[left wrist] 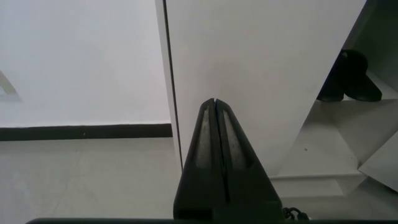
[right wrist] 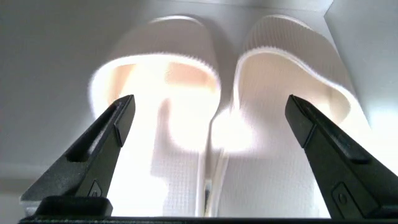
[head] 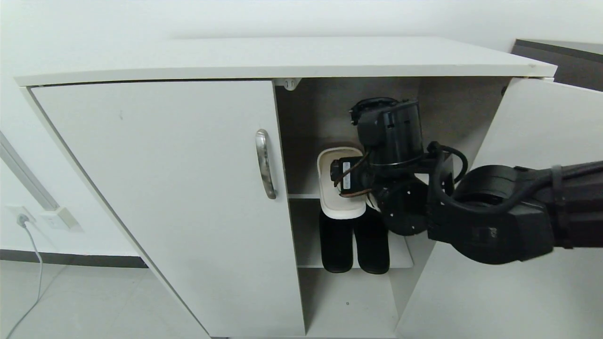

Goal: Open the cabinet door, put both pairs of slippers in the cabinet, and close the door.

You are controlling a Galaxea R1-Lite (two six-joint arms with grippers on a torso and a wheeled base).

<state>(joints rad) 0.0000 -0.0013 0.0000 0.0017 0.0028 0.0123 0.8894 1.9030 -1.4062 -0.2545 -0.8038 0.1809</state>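
Cabinet (head: 282, 59) white, standing on a pale floor (head: 94, 301) against a white wall. Left door (head: 155, 188) closed, with a metal handle (head: 265, 163) upright near its right edge. Right door (head: 532, 127) swung open to the right, interior exposed. Two shelves are visible inside. White slippers (head: 337, 207) lie on the upper shelf, and their near end seems to reach past the shelf's front edge. Black slippers (head: 353, 245) sit directly below on the lower shelf, side by side, reaching to that shelf's near edge. Right arm (head: 494, 221) comes in from the right through the opening, its wrist at upper-shelf height and covering most of the right-hand white slipper in the head view. Right pincer (right wrist: 209, 102) wide, with its fingers (right wrist: 106, 146) spread one to each side of the white pair. The two slippers lie close together between them and run toward the far wall of the cabinet. Whether the fingers touch the slippers cannot be told. Left pincer (left wrist: 214, 102) closed and holding nothing, its tips pressed together. It hangs low in front of the closed left door, well apart from the slippers. Black slippers (left wrist: 348, 78) appear off to its right on their shelf. Wall socket (head: 21, 219) with a cable sits on the wall left of the cabinet.
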